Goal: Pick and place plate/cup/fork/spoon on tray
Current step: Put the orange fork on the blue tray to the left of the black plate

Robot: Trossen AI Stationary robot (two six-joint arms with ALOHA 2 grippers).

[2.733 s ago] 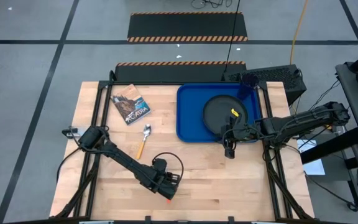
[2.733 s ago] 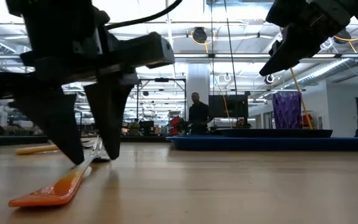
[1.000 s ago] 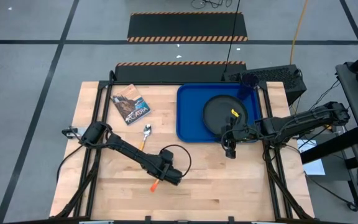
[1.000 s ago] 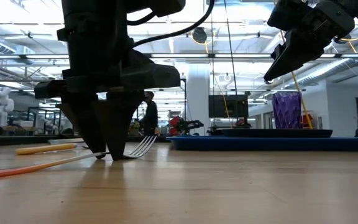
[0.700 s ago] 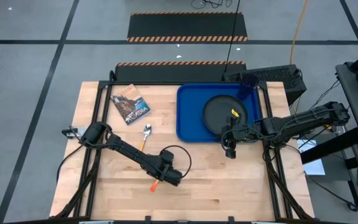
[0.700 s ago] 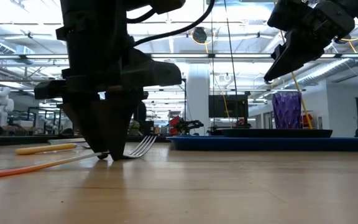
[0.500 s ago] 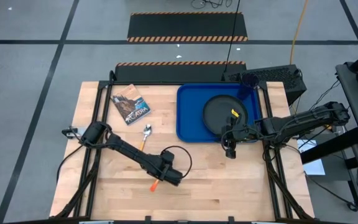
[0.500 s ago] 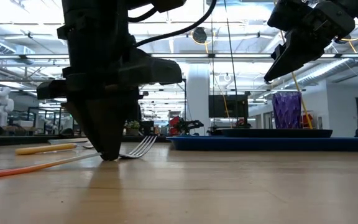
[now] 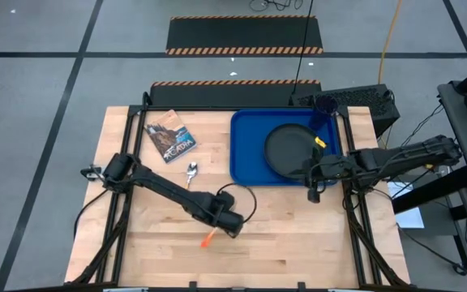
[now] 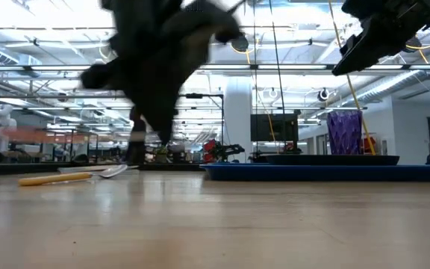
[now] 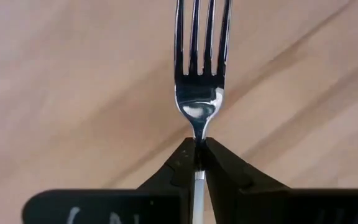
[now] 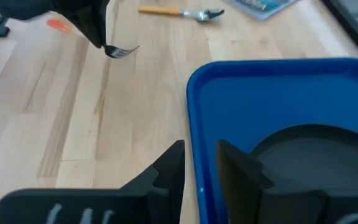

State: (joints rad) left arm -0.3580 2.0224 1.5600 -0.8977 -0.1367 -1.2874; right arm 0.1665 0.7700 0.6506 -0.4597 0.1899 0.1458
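My left gripper (image 9: pixel 232 223) is near the middle of the table's near half, shut on the fork (image 9: pixel 210 238), whose orange handle sticks out toward the near left. The fork's tines (image 11: pixel 199 62) show in the left wrist view. The spoon (image 9: pixel 190 172) lies on the wood by the booklet. The black plate (image 9: pixel 292 150) lies flat in the blue tray (image 9: pixel 246 154) at the far right. The purple cup (image 10: pixel 344 133) stands at the tray's far right corner. My right gripper (image 9: pixel 313 193) hovers over the tray's near right edge, open by a narrow gap and empty. My left gripper pinches the fork's slim metal neck (image 11: pixel 197 134), just behind the tines, between its two fingertips (image 11: pixel 182 163). The fingers come from above and lie across the fork. The fork is lifted clear of the table, with its tines out in front of the fingers and its handle behind them.
A small printed booklet (image 9: pixel 170 135) lies at the far left of the table. Bare wood lies between my left gripper and the tray's left rim (image 12: pixel 194 124). A dark box (image 9: pixel 355 101) and cables stand behind the tray. The room with racks shows beyond the table.
My left gripper has shut on the fork's neck, then risen and gone a little toward the table's right edge, lifting the whole fork clear of the wood. My right gripper has gone a little toward the table's right edge.
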